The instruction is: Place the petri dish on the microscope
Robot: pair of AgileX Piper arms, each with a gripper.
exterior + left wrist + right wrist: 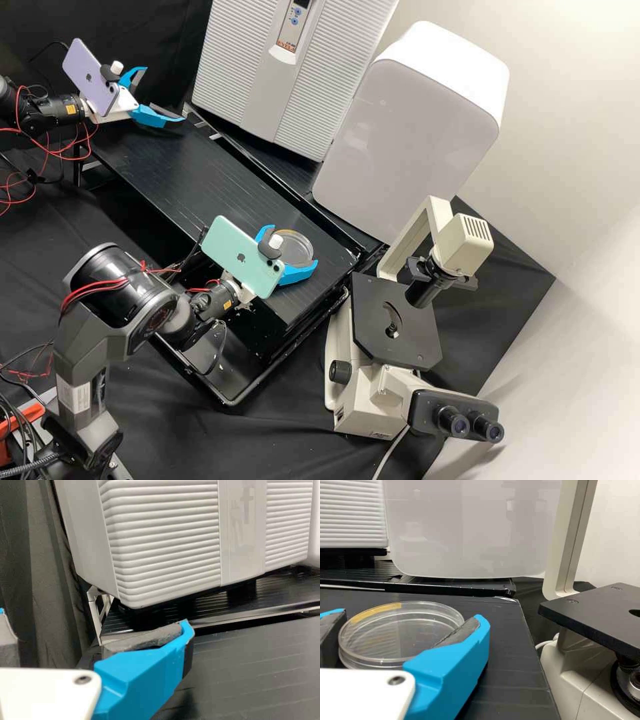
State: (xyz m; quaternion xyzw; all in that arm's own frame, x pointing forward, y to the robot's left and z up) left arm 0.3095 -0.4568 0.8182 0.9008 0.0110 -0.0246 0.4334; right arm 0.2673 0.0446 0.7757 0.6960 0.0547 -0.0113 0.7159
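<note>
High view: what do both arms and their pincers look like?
Left arm and right arm are dark grey, with red cables and yellow labels. The left pincer, with a lavender phone, and right pincer, with a mint-green phone, are white with blue fingers and grey pads.

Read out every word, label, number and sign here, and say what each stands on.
No text is quoted; these marks stay unread:
Tall white ribbed cabinet: small orange-red label, too small.
Mint-green phone and lilac phone: a logo each, no words.
Dark grey jointed arm: pale rectangular sticker, too small.
Cream metal microscope: tiny plate, too small.
</note>
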